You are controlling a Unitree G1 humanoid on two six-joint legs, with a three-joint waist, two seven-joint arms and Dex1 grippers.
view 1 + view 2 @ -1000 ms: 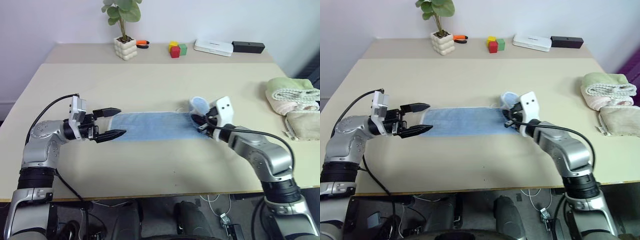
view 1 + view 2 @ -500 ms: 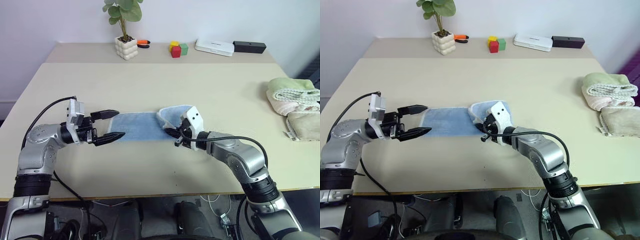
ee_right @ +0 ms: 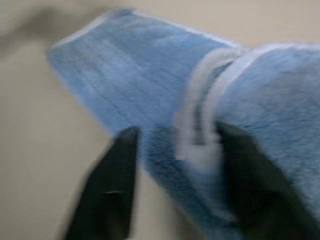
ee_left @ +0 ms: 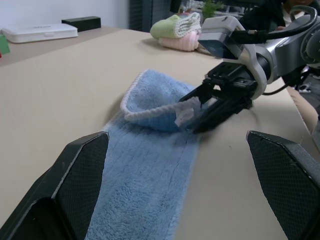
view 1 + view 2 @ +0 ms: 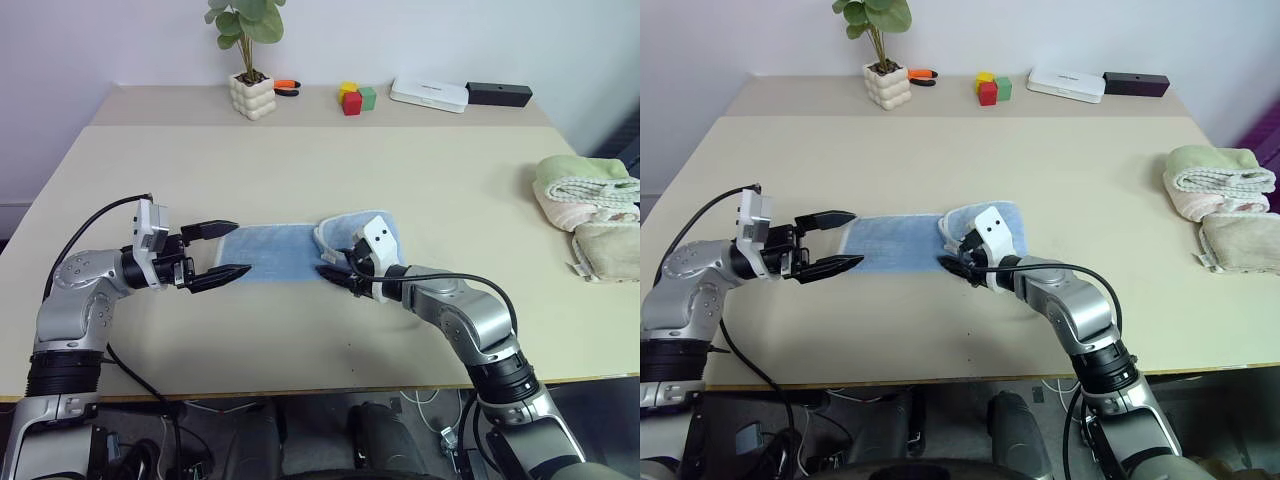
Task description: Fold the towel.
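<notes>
The light blue towel (image 5: 272, 256) lies as a long strip on the beige table (image 5: 300, 170). Its right end is folded back over itself into a raised flap (image 5: 356, 230) with the cream border showing. My right gripper (image 5: 331, 268) sits low at the flap's near edge. Its fingers (image 3: 112, 185) are spread open, and the bordered towel edge (image 3: 200, 125) lies loose between them. My left gripper (image 5: 243, 247) hovers open at the towel's left end, pointing along the strip, with nothing between its fingers (image 4: 70, 190).
Rolled pale green (image 5: 585, 182) and cream-pink (image 5: 606, 248) towels sit at the table's right edge. Along the back stand a potted plant (image 5: 250, 96), coloured blocks (image 5: 352, 98), a white box (image 5: 428, 94) and a black box (image 5: 497, 95).
My right gripper carried the towel's right end leftward over the strip, making the fold, then opened its fingers. The left gripper stayed in place and open.
</notes>
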